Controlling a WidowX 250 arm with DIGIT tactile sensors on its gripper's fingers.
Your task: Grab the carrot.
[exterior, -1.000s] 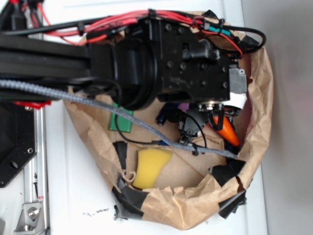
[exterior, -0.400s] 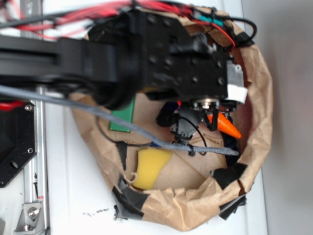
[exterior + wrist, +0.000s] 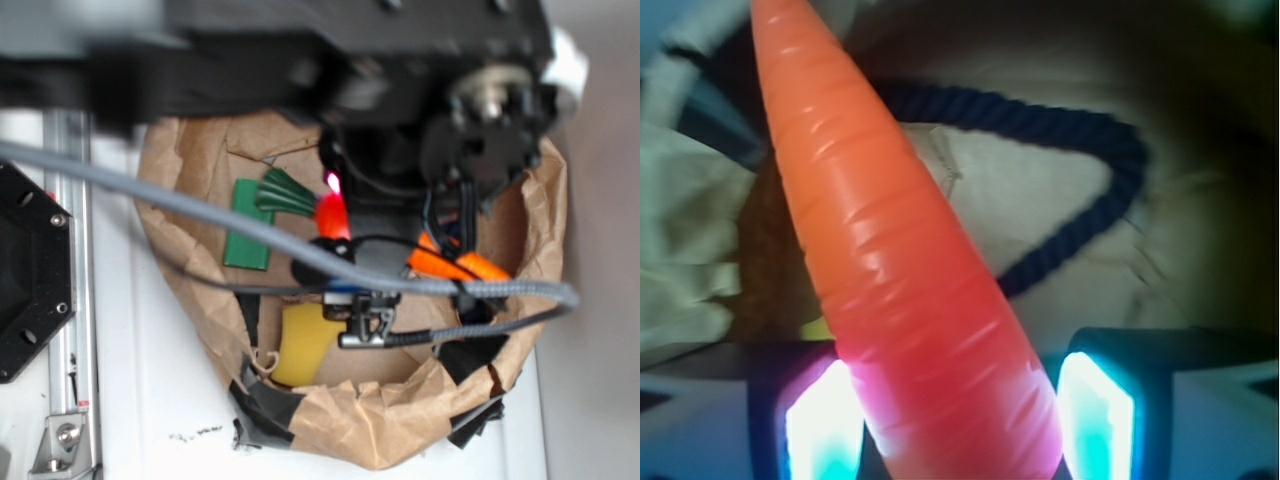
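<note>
The carrot [image 3: 900, 260] is glossy orange and tapered. In the wrist view its thick end sits between my two lit pads [image 3: 820, 425] and its tip points away toward the top left. My gripper [image 3: 960, 420] is shut on it. In the exterior view part of the carrot [image 3: 455, 266] shows as an orange strip below the black fingers of my gripper [image 3: 450, 245], inside the brown paper bag [image 3: 380, 425]. Its green leafy top shows on the left. Cables cross in front of it.
A dark blue rope [image 3: 1080, 135] lies looped on the bag floor under the carrot. A yellow sponge [image 3: 303, 342] and a green flat piece [image 3: 248, 238] lie in the bag, and the carrot's red-lit thick end with green leaves [image 3: 320, 205] is near the middle. The blurred arm covers the top.
The arm has risen toward the exterior camera and now looks larger and blurred. The carrot stays between the fingers. The carrot's thick end with green leaves has come into view.
</note>
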